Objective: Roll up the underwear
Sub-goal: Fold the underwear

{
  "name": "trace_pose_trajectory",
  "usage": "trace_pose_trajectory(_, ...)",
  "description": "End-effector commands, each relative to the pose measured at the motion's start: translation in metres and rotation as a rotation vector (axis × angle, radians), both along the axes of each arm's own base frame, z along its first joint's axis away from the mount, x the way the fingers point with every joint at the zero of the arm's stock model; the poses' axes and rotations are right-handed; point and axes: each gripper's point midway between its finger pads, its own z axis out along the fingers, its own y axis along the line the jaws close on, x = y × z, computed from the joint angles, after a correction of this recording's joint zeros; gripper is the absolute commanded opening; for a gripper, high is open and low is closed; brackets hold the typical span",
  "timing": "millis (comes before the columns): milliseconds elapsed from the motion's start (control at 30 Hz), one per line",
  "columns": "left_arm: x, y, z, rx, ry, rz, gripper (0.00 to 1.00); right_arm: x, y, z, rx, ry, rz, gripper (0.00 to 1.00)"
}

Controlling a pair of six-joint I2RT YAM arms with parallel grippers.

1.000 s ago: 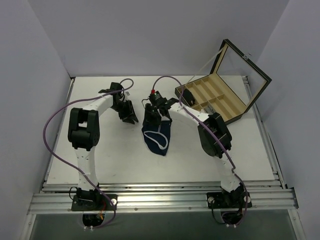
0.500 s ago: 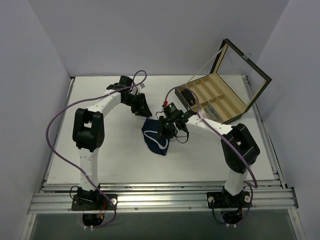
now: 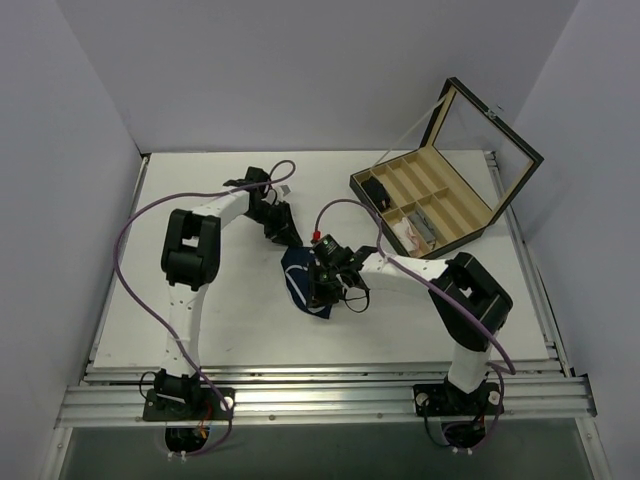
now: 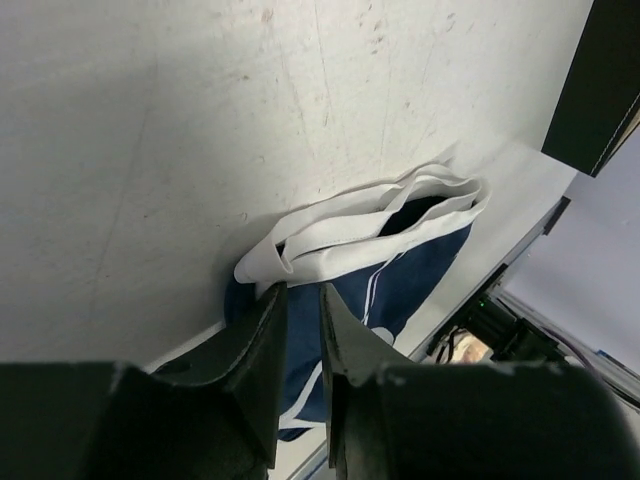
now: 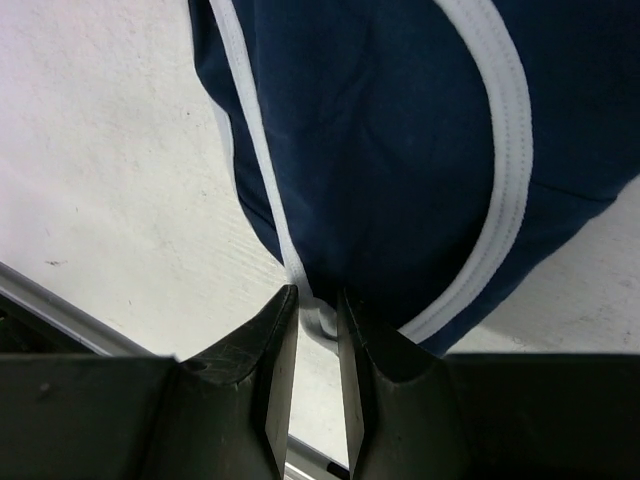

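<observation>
Right pincer (image 5: 313,295) clenched on underwear (image 5: 400,150) trim, fabric spreading beyond its tips, left pincer (image 4: 300,292) near waistband end

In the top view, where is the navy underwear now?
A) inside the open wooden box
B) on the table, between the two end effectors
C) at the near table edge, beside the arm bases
B: the underwear lies on the table between the left end effector and the right end effector, outside the wooden box.
</observation>
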Motion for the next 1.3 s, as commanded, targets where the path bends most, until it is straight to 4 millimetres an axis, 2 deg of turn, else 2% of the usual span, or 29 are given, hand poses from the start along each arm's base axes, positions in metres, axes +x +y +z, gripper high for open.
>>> trace_pose_trajectory(0,0.022,0.009,0.006,0.041,-0.082,0.006,0.27,-0.002,-0.008,-0.004,-0.05,-0.022,-0.012,0.19)
trace_pose_trajectory(100,0.027,0.011,0.011,0.039,-0.094,0.011,0.27,-0.003,-0.016,-0.004,-0.081,-0.027,-0.014,0.19)
trace_pose_trajectory(200,0.029,0.01,0.029,0.018,-0.119,0.009,0.32,-0.002,-0.023,0.002,-0.108,-0.044,-0.016,0.19)
trace_pose_trajectory(233,0.031,0.01,0.044,0.012,-0.149,0.009,0.38,0.0,-0.024,0.006,-0.114,-0.052,-0.016,0.19)
trace_pose_trajectory(300,0.031,0.012,0.056,0.016,-0.179,0.016,0.46,0.004,-0.023,0.023,-0.108,-0.077,-0.012,0.19)
trace_pose_trajectory(333,0.032,0.013,0.068,0.017,-0.208,0.02,0.5,0.005,-0.022,0.028,-0.106,-0.082,-0.011,0.19)
trace_pose_trajectory(433,0.03,0.021,0.073,0.058,-0.223,0.039,0.54,0.007,-0.021,0.04,-0.098,-0.091,-0.011,0.2)
trace_pose_trajectory(633,0.008,0.04,0.044,0.156,-0.146,0.055,0.54,0.002,-0.029,0.043,-0.113,-0.091,-0.024,0.2)
trace_pose_trajectory(800,-0.002,0.046,0.034,0.18,-0.126,0.07,0.53,-0.008,-0.033,0.037,-0.094,-0.071,-0.022,0.2)
trace_pose_trajectory(933,-0.008,0.043,0.03,0.157,-0.103,0.1,0.39,-0.019,-0.037,0.02,-0.092,-0.04,-0.015,0.19)
trace_pose_trajectory(1067,-0.03,0.044,0.013,0.164,-0.046,0.111,0.29,-0.019,-0.05,0.001,-0.142,-0.04,0.004,0.19)
trace_pose_trajectory(1167,-0.041,0.043,0.012,0.171,-0.03,0.139,0.24,-0.004,-0.07,-0.014,-0.183,-0.044,-0.019,0.19)
trace_pose_trajectory(1200,-0.051,0.044,0.013,0.173,-0.017,0.149,0.23,0.008,-0.081,-0.015,-0.199,-0.049,-0.029,0.19)
trace_pose_trajectory(1233,-0.053,0.042,0.015,0.171,-0.021,0.172,0.22,0.013,-0.088,-0.016,-0.223,-0.054,-0.032,0.19)
trace_pose_trajectory(1267,-0.061,0.037,0.015,0.177,-0.016,0.169,0.2,0.019,-0.093,-0.011,-0.248,-0.06,-0.035,0.19)
